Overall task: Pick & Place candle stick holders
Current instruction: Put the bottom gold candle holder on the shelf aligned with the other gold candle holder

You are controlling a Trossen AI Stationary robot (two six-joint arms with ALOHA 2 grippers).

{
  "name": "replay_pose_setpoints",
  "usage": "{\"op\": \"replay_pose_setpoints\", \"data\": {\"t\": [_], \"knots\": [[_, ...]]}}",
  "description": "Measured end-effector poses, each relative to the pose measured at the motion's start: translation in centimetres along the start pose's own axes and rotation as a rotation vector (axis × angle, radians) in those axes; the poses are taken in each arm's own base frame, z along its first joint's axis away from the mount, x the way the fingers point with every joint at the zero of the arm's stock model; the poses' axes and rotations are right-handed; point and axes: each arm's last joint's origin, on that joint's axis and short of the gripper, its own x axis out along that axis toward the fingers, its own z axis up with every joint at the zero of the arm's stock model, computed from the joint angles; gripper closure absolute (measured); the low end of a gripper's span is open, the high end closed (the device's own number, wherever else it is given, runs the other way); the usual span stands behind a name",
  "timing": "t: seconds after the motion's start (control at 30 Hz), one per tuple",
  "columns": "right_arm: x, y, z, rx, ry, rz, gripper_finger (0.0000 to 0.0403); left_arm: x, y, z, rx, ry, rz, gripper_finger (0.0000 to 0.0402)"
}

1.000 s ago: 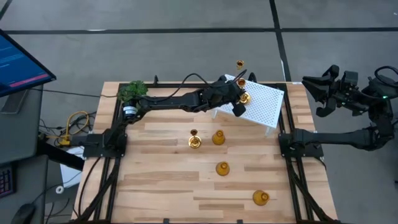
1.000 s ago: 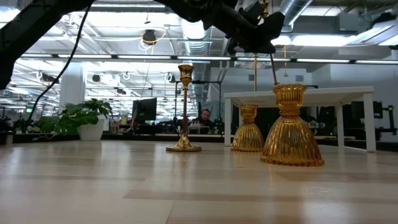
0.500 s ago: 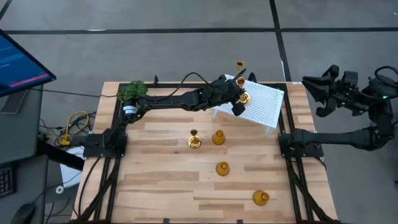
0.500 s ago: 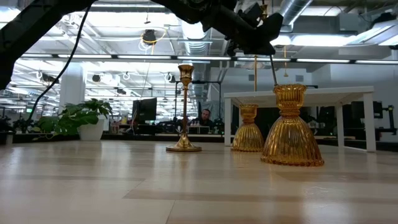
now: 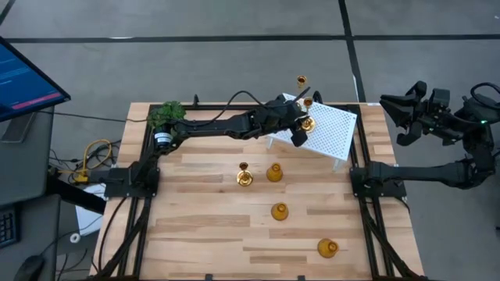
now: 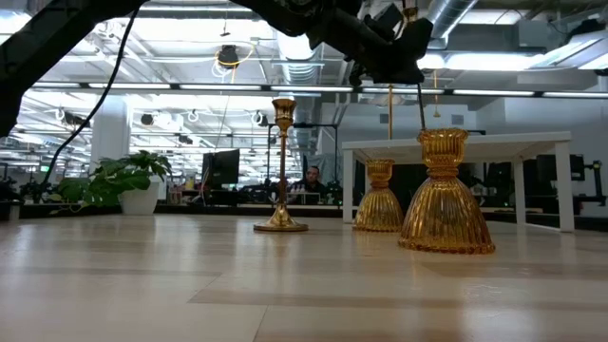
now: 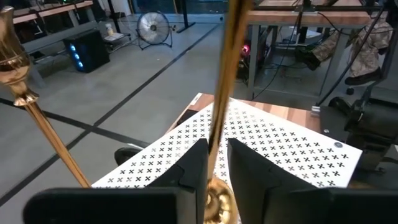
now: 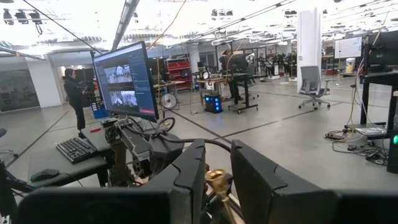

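the left gripper has its fingers slightly open around the stem of a tall brass candle stick over the white perforated stand, beside another tall stick standing there. the right gripper hangs off the table's right side, fingers close together, with nothing between them.

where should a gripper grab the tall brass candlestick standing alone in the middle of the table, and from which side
Grip the tall brass candlestick on its thin stem, about midway up, coming in level from the left arm's side. It stands upright on a small round base, so the top-heavy stem likely tips if pushed high. A squat amber holder sits close on the other side, leaving less room there. The left gripper is busy at the white perforated stand.
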Motion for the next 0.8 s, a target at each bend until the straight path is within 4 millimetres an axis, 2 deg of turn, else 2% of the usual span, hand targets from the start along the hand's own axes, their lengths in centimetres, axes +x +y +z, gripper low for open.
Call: {"op": "replay_pose_setpoints", "data": {"t": [0.27,0.43,0.63,0.8], "knots": [[0.0,0.0,-0.1,-0.001,0.006,-0.001,0.0332,0.0,0.0,0.0,-0.003,0.000,0.000,0.0320],[0.7,0.1,-0.9,-0.050,0.111,-0.007,0.0316,0.0,0.0,0.0,-0.004,-0.004,0.001,0.0319],[5.2,0.9,-2.8,-0.169,0.354,-0.063,0.0241,-0.4,0.0,0.2,0.005,0.018,-0.001,0.0318],[9.1,1.4,-4.8,-0.250,0.548,-0.167,0.0177,-2.6,0.7,1.2,0.037,0.138,-0.001,0.0318]]}}
